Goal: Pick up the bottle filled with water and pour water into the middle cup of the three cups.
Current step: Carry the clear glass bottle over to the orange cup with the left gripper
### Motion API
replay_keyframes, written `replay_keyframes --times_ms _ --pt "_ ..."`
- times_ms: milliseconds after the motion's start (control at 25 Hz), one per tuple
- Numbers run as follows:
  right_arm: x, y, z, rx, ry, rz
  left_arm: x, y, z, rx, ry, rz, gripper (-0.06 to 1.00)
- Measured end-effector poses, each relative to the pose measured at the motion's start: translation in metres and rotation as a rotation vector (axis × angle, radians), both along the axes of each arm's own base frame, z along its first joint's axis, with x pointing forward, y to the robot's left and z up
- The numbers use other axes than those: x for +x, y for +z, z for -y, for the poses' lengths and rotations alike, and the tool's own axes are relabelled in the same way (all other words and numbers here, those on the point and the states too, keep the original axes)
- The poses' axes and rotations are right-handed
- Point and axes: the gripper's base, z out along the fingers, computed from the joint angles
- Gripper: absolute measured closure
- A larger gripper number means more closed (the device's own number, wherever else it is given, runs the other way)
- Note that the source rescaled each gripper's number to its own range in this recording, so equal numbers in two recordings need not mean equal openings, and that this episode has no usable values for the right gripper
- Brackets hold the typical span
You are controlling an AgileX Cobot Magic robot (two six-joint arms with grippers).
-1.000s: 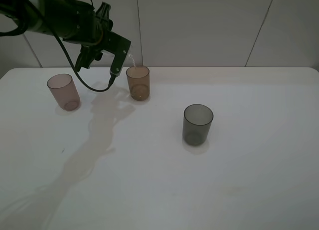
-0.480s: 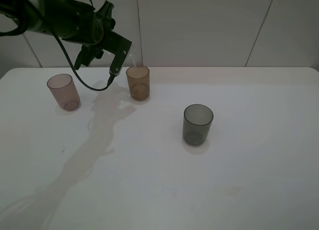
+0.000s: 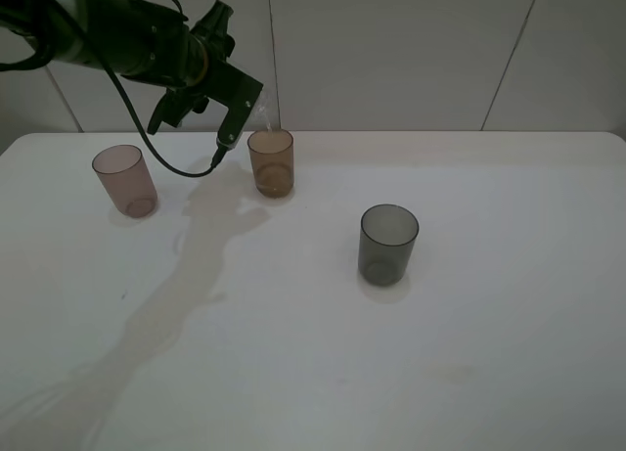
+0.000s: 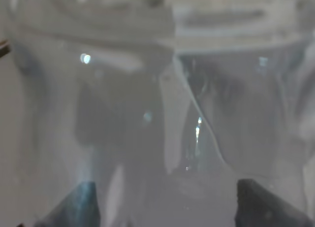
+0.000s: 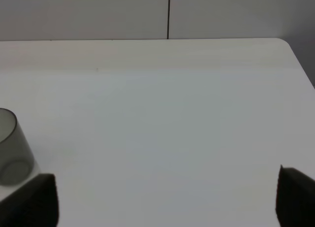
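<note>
My left gripper point(image 3: 245, 104) is shut on the clear glass bottle point(image 3: 261, 105) and holds it tilted, mouth down, just above the rim of the amber middle cup point(image 3: 271, 162). The bottle point(image 4: 162, 113) fills the left wrist view between the fingertips point(image 4: 83, 207); the cup is hidden there. The pinkish-mauve cup point(image 3: 124, 179) stands to the left of the amber cup. The dark grey cup point(image 3: 388, 244) stands to the right and nearer the front; it also shows in the right wrist view point(image 5: 12, 153). My right gripper point(image 5: 162, 202) is open and empty above the table; the high view does not show it.
The white table point(image 3: 440, 353) has a rounded back right corner point(image 5: 283, 42) and meets a pale panelled wall at the back. The left arm's black cable point(image 3: 181, 169) hangs down between the mauve and amber cups.
My left gripper has risen slightly with the bottle and tipped it a little more over the amber cup. The cups have not moved.
</note>
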Motion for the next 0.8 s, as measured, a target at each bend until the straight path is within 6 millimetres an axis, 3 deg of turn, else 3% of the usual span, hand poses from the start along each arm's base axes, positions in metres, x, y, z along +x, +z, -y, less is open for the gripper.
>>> replay_keyframes --times_ms 800 --pt "0.0 0.0 0.0 0.0 0.0 0.0 0.0023 0.0042 0.0021 0.131 -0.106 0.065 0.91"
